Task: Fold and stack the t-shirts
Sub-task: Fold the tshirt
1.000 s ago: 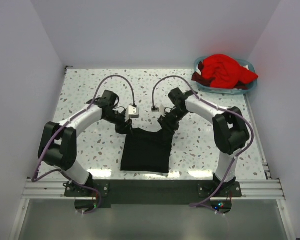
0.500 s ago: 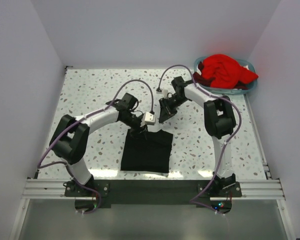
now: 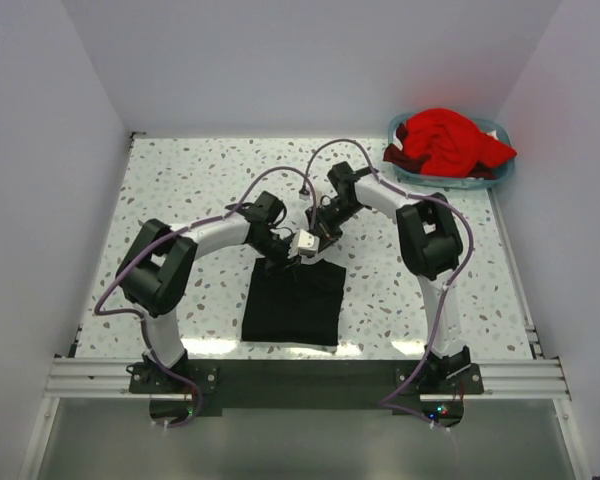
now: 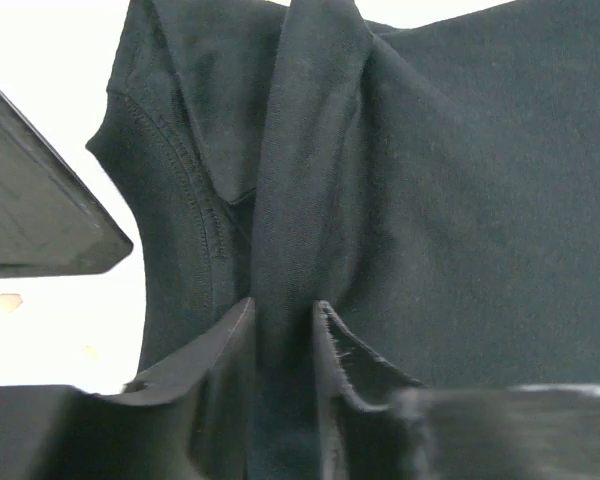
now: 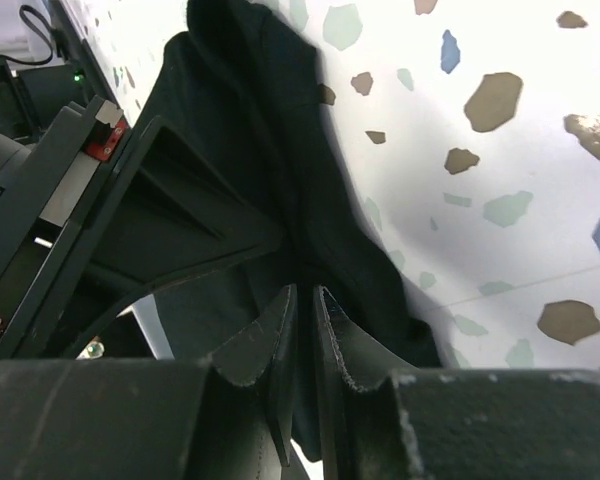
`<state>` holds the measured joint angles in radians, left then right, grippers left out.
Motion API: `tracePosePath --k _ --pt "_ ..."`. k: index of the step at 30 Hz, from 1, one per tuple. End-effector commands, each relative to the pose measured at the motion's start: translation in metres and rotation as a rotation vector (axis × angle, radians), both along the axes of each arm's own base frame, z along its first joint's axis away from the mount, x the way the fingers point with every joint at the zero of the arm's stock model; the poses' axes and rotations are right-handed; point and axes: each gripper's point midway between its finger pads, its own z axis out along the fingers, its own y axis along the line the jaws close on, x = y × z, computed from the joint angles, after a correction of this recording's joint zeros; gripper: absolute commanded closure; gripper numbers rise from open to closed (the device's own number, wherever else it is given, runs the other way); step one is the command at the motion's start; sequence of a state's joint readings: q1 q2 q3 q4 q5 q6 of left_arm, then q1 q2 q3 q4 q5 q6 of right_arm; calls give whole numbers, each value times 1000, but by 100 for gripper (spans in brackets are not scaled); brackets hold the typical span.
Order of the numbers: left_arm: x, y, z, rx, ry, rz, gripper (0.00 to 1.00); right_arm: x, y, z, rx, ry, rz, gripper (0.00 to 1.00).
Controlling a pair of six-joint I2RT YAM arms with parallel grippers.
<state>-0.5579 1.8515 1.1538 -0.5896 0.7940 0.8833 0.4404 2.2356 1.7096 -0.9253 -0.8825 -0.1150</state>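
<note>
Pinch of black t-shirt (image 4: 460, 200) in left tool (image 4: 283, 305) and right tool (image 5: 305, 290), wrist views only

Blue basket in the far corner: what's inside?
The red t-shirt fills the basket, heaped above its rim. Whatever lies beneath it, and the basket's floor, is covered.

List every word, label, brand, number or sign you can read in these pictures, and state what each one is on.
No readable text in any view.
black t-shirt: plain cloth, no print or label showing.
red t-shirt in the blue basket: no print visible.
red patch on the dark housing beside the cloth, right wrist view: too small and blurred to tell whether it carries any marking.
</note>
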Motion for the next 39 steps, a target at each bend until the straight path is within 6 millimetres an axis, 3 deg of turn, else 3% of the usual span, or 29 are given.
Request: tracePosePath --k 1,3,6,9,17,20,32,39 --pt "10 -8 9 -29 -53 -26 68 -4 8 7 34 2 12 84" --pt "11 -9 16 -44 -65 -26 84 -6 12 5 33 9 23 85" --pt "11 -13 32 -76 -90 -22 100 -12 22 2 38 26 46 87" --pt "10 -16 44 -85 -128 -20 100 -18 30 -2 37 31 72 87" --pt "12 -19 68 -96 -269 13 100 -31 26 -52 -1 150 107 88" --pt "17 -20 77 -105 -337 31 100 -36 23 -59 2 177 126 88" --pt "55 -19 91 -101 -545 110 100 -44 18 -62 5 205 159 88" --pt "60 -19 98 -161 -643 138 100 -38 17 -60 12 208 153 88"
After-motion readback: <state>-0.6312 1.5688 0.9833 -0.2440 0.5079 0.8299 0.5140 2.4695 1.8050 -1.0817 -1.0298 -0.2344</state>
